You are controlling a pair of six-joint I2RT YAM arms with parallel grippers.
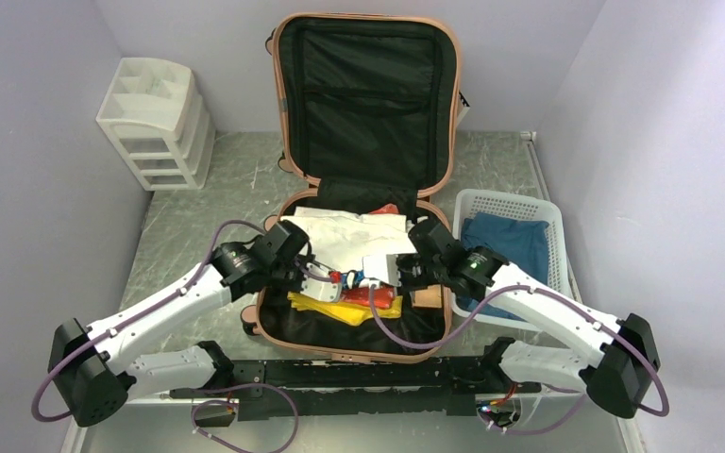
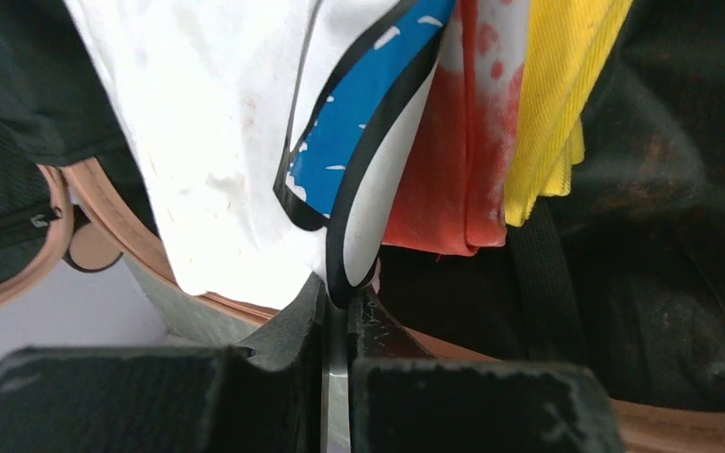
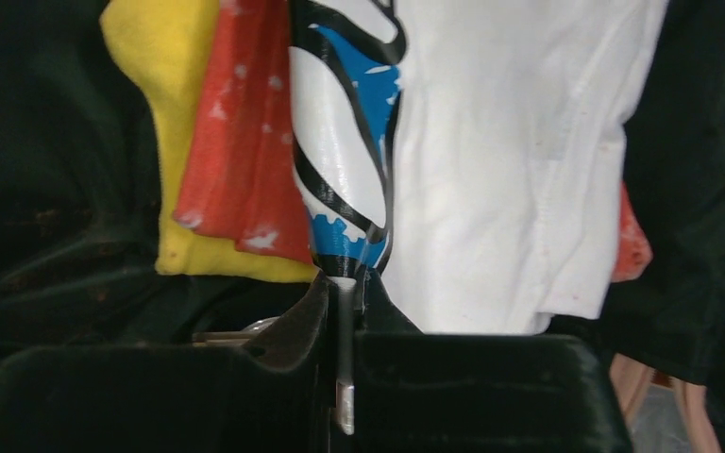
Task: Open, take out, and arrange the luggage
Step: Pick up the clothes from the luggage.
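The salmon-pink luggage (image 1: 368,94) lies open mid-table, its black-lined lid standing upright. In its lower half lies a pile: a white garment (image 1: 340,231), a red patterned cloth (image 2: 463,160) and a yellow cloth (image 1: 345,310). Between them is a printed cloth (image 2: 368,113) in white, blue and black. My left gripper (image 1: 319,276) is inside the case from the left, shut on one edge of the printed cloth (image 1: 363,274). My right gripper (image 1: 398,272) reaches in from the right, shut on its other edge (image 3: 340,151). Both pinches show at the fingertips (image 2: 345,297) (image 3: 345,281).
A white drawer unit (image 1: 156,123) stands at the back left against the wall. A white slotted basket (image 1: 500,196) holding a blue cloth (image 1: 510,241) sits right of the case. Purple walls close in on both sides.
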